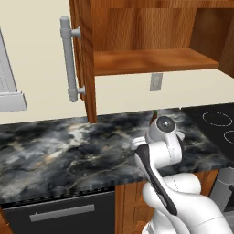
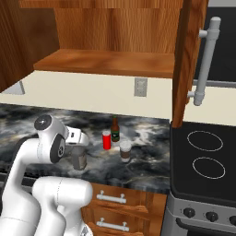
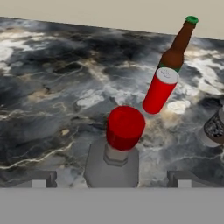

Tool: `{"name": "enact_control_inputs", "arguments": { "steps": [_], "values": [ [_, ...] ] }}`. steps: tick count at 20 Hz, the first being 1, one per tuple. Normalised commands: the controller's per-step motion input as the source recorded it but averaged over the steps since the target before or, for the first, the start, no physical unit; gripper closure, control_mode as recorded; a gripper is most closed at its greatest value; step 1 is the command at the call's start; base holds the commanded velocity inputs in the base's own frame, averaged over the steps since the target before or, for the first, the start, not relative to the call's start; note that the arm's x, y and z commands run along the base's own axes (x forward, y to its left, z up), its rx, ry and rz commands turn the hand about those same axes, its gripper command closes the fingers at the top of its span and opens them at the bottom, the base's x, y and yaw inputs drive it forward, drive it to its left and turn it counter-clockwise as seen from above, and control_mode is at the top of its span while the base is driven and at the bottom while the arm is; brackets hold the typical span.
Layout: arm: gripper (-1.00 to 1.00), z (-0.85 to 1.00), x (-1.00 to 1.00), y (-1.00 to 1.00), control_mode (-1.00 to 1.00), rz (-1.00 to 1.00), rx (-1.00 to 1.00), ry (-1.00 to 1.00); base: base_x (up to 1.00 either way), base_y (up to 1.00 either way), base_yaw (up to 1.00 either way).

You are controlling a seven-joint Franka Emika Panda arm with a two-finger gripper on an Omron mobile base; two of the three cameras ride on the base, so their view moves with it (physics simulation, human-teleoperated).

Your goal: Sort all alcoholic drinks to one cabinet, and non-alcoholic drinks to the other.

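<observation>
In the hand view a grey glass bottle with a red cap [image 3: 124, 127] stands upright on the dark marble counter [image 3: 52, 87]. It sits directly below my open gripper [image 3: 111, 181], between the two finger tips, and nothing is gripped. Beyond it stand the small red can [image 3: 160, 90], the brown beer bottle with a green cap [image 3: 176, 49] and, at the right edge, the brown cup [image 3: 214, 129]. From the right base view the gripper [image 2: 78, 156] hangs left of the red can [image 2: 107, 139], beer bottle [image 2: 115, 129] and lidded cup [image 2: 125, 151]. The open wall cabinet's shelf [image 2: 106, 62] is bare.
The cabinet door [image 2: 189, 60] stands open with its grey bar handle [image 2: 205, 64], right of the drinks. A black stove top [image 2: 203, 161] adjoins the counter on the right. In the left base view the door handle [image 1: 68, 59] is left of the shelf [image 1: 151, 61].
</observation>
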Motion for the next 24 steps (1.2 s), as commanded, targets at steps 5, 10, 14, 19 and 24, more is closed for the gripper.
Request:
{"name": "enact_control_inputs", "arguments": {
  "steps": [5, 10, 14, 19, 24],
  "values": [
    [-1.00, -0.12, 0.15, 0.00, -1.00, 0.00, 0.00, -0.02, 0.00, 0.00, 0.00],
    [-1.00, -0.12, 0.14, 0.00, -1.00, 0.00, 0.00, -0.03, 0.00, 0.00, 0.00],
    [-1.00, -0.18, 0.10, 0.00, -1.00, 0.00, 0.00, -0.03, 0.00, 0.00, 0.00],
    [-1.00, -0.26, 0.07, -0.03, -1.00, 0.00, 0.00, -0.02, 0.00, 0.00, 0.00],
    [-1.00, -0.30, 0.06, -0.13, -1.00, 0.00, 0.00, -0.06, 0.00, 0.00, 0.00]
  ]
}}
